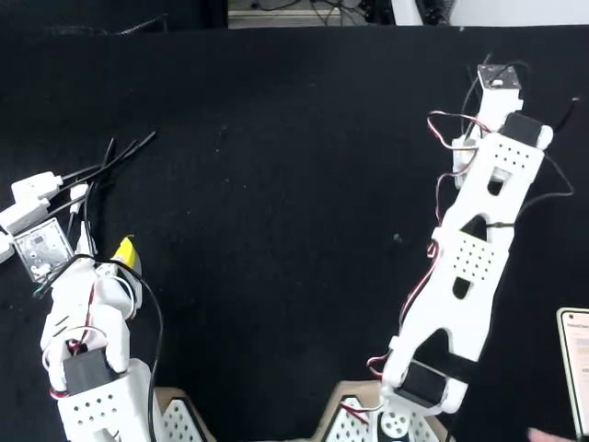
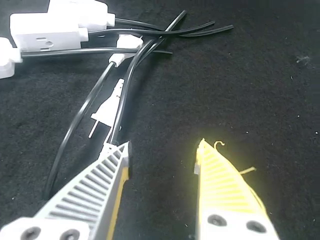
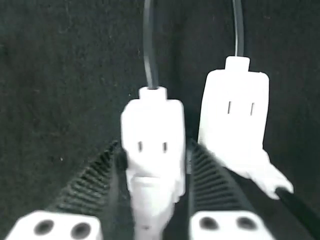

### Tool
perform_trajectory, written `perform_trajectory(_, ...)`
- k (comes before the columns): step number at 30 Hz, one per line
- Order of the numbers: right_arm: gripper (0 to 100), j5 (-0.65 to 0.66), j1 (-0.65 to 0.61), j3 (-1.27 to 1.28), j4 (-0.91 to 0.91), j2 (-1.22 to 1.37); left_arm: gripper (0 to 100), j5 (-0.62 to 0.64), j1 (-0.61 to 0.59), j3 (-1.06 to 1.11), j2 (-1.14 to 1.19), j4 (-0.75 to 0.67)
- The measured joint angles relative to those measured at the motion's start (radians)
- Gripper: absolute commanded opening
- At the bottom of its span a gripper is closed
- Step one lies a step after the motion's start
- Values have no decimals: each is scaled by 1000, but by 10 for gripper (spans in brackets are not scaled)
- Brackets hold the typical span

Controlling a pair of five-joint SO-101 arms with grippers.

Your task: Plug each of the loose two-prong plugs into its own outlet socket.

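Observation:
My left gripper (image 2: 162,147) is open just above the black cloth, one finger white and one yellow (image 2: 225,185). A loose white two-prong plug (image 2: 106,107) lies on its black cord just beyond the white finger, untouched. Farther off lie white outlet sockets (image 2: 47,32) with several black cords, seen from above at the table's left edge (image 1: 28,203). My right gripper (image 3: 155,150) has its dark fingers pressed against both sides of a white outlet socket (image 3: 152,135), slots facing the camera. A second socket (image 3: 234,117) lies right beside it. The right arm (image 1: 479,249) stretches to the far right of the table.
Black cords (image 1: 110,161) fan out from the sockets toward the table's middle. A white card (image 1: 575,368) lies at the right edge. The cloth's far edge (image 1: 294,28) runs along the back, with wide bare cloth between the two arms.

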Motion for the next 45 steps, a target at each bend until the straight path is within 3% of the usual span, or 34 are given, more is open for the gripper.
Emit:
perform_trajectory(13,268,54,-133,-34,-2,-17,220,0,0,0,0,0)
perform_trajectory(25,268,58,-149,-34,75,-298,220,0,0,0,0,0)
perform_trajectory(33,64,8,-149,-34,123,-427,220,0,0,0,0,0)
perform_trajectory(36,66,-44,-149,-32,124,-471,220,0,0,0,0,0)
perform_trajectory(40,93,-71,-149,68,124,-620,220,0,0,0,0,0)
perform_trajectory(45,104,-86,-149,410,124,-933,220,0,0,0,0,0)
